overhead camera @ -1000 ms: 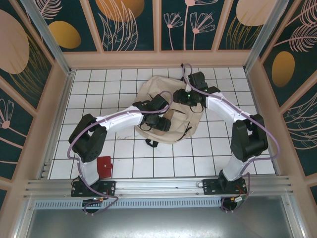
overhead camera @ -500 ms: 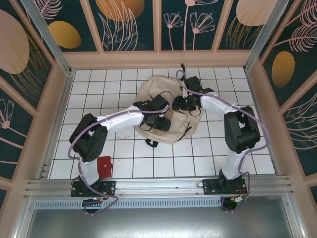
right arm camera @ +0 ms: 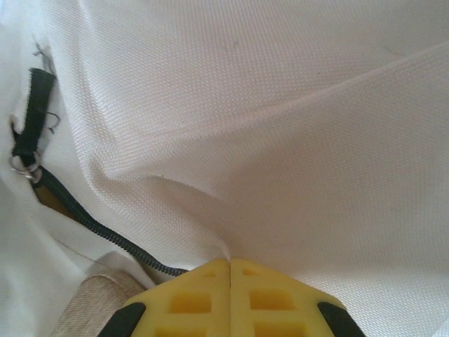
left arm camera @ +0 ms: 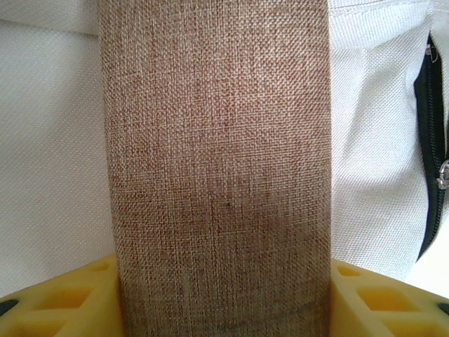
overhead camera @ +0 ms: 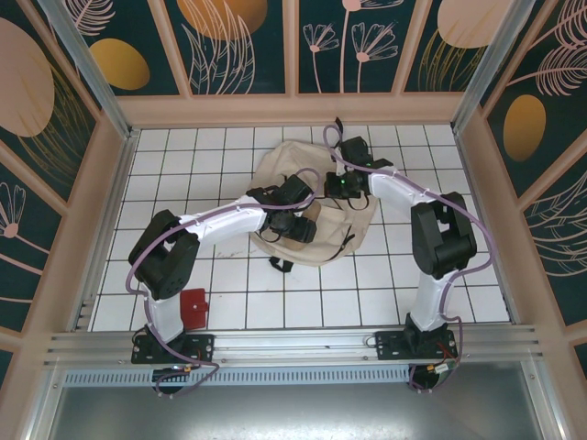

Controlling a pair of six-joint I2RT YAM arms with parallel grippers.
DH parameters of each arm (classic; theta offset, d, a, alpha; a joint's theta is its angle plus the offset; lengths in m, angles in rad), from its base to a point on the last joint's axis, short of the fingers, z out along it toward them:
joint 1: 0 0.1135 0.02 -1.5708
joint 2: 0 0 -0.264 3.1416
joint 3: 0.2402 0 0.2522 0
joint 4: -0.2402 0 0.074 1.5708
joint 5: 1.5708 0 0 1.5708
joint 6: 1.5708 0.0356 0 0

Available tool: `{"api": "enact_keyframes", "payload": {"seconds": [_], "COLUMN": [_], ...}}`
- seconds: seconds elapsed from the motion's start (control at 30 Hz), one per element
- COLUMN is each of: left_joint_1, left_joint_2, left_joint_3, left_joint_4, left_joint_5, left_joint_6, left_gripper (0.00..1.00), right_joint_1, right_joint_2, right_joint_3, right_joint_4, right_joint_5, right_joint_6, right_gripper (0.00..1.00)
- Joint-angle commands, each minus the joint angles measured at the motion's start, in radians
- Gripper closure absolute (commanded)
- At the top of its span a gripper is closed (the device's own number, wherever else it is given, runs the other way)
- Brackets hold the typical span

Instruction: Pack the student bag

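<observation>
Surface: a white tiled table (overhead camera: 229, 280) with dark grout lines, bounded at its near edge by a silver metal rail (overhead camera: 293, 345). Enclosure: dark teal wall panels (overhead camera: 248, 46) with peach and orange plant motifs, set in a pale wooden frame (overhead camera: 293, 110) on three sides. The large soft cream fabric student bag (overhead camera: 275, 165) lies slumped on the tiles, central and towards the far wall, with both arms reaching over it. The left gripper (left arm camera: 224, 288) clamps a flat brown woven-fabric item (left arm camera: 217, 140) between its yellow fingers (left arm camera: 63, 302), over the bag's cloth and beside a black zipper (left arm camera: 426, 140). The right gripper (right arm camera: 230, 270) is pressed closed, with a fold of the bag's cloth drawn into its tips. A small flat red item (overhead camera: 193, 308) lies on the tiles near the left arm's base, well apart from the bag
</observation>
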Motion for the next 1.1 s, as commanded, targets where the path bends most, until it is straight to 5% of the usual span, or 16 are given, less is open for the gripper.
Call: {"api": "enact_keyframes", "payload": {"seconds": [0.0,0.47,0.77,1.07], "left_joint_1": [-0.001,0.033,0.054,0.082], "left_joint_2": [-0.026,0.013,0.064,0.042], "left_joint_3": [-0.012,0.09,0.14,0.141], "left_joint_4": [-0.012,0.035,-0.005,0.233], "left_joint_5": [0.003,-0.084,-0.025,-0.146], "left_joint_6": [0.036,-0.069,-0.039,-0.37], "left_gripper": [0.73,0.75,0.74,0.74], "right_joint_1": [-0.002,-0.003,-0.007,-0.007], "right_joint_2": [-0.093,-0.172,-0.21,-0.214], "right_joint_3": [0.015,-0.076,-0.105,-0.139], "right_joint_4": [0.049,0.093,0.119,0.153], "right_joint_5": [-0.04,-0.205,-0.245,-0.289], "right_joint_6": [0.028,0.063,0.082,0.11], "right_gripper": [1.0,1.0,1.0,1.0]}}
